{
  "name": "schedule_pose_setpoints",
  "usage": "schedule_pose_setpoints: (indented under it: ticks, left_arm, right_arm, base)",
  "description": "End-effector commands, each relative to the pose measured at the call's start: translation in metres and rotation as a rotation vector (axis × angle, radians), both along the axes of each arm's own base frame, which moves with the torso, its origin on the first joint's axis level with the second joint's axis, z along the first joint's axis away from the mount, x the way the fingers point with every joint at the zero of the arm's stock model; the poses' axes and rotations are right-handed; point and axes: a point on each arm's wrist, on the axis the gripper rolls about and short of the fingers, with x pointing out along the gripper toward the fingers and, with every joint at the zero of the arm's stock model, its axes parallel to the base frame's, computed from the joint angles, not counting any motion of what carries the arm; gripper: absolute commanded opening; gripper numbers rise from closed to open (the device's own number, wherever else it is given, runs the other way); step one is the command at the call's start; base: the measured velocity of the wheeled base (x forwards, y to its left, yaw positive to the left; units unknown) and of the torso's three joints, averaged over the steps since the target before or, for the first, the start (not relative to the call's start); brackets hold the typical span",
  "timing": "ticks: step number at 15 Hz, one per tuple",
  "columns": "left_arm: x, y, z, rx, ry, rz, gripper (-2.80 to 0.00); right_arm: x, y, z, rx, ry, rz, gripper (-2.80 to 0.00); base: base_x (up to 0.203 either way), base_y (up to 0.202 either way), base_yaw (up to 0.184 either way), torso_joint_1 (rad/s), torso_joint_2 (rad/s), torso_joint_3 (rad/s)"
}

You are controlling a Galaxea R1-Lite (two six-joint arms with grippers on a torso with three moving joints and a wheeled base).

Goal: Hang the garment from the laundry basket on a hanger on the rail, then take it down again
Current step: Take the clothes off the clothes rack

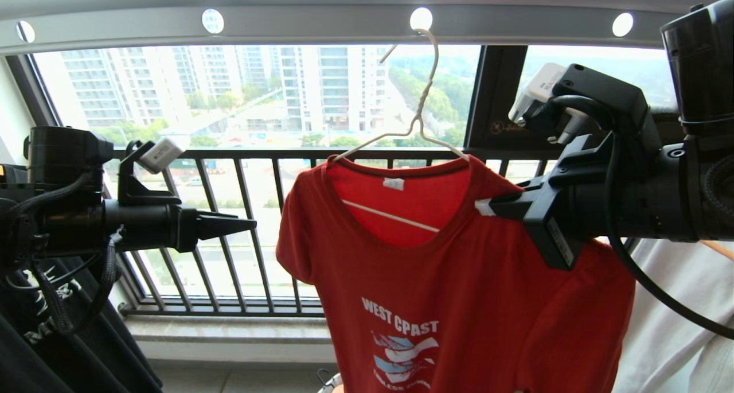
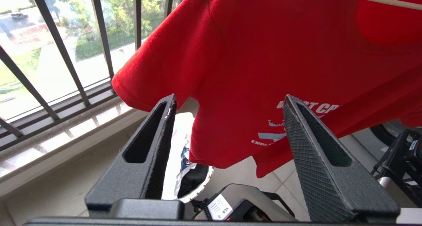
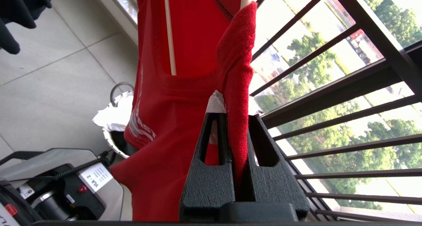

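Observation:
The red garment (image 1: 447,278) hangs on the thin cream hanger (image 1: 421,106), whose hook sits in a hole of the grey rail (image 1: 315,20). My right gripper (image 1: 481,206) is shut on a fold of the garment's (image 3: 184,120) shoulder beside the neckline; in the right wrist view the cloth is pinched between the right gripper's (image 3: 235,112) fingers. My left gripper (image 1: 246,225) hovers left of the sleeve, apart from it. In the left wrist view the left gripper (image 2: 229,99) stands open and empty, facing the garment (image 2: 263,64). The laundry basket (image 2: 197,189) stands on the floor below, with white cloth in it.
A black barred window railing (image 1: 229,152) runs behind the garment. A black T-shirt (image 1: 57,335) hangs at the far left and a white shirt (image 1: 676,312) at the far right. The robot's grey base (image 2: 244,203) sits beside the basket (image 3: 110,140) on the tiled floor.

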Motion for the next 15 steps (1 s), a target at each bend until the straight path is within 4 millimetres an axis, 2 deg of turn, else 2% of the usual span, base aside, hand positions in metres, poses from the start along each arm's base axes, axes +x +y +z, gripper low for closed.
schedule_pose_setpoints:
  ticks: [1,4,5,6,12,15]
  left_arm:
    - [-0.037,0.000,0.031,-0.009,-0.101,0.002,-2.80]
    - [-0.070,-0.002,0.056,-0.015,-0.073,-0.002,-2.80]
    - [-0.074,-0.002,0.062,-0.016,-0.084,0.000,-2.80]
    - [-0.076,-0.002,0.063,-0.016,-0.088,0.000,-2.80]
    - [-0.079,-0.002,0.064,-0.015,-0.093,-0.003,-2.80]
    - [-0.085,-0.004,0.068,-0.017,-0.111,-0.014,-2.80]
  right_arm:
    - [0.001,0.001,-0.002,-0.006,0.006,-0.001,-2.80]
    - [0.002,0.002,-0.002,-0.006,0.008,0.000,-2.80]
    - [0.002,0.002,-0.003,-0.007,0.009,-0.002,-2.80]
    - [0.002,0.002,-0.003,-0.008,0.008,-0.005,0.00]
    - [-0.009,-0.007,0.007,0.023,-0.019,-0.003,0.00]
    - [-0.025,-0.023,0.014,0.098,-0.014,-0.040,0.00]
  base:
    - [0.000,0.000,0.000,0.000,0.00,0.000]
    - [0.000,0.000,0.000,0.000,0.00,0.000]
    - [0.000,0.000,0.000,0.000,0.00,0.000]
    - [0.000,0.000,0.000,0.000,0.00,0.000]
    - [0.000,0.000,0.000,0.000,0.00,0.000]
    - [0.000,0.000,0.000,0.000,0.00,0.000]
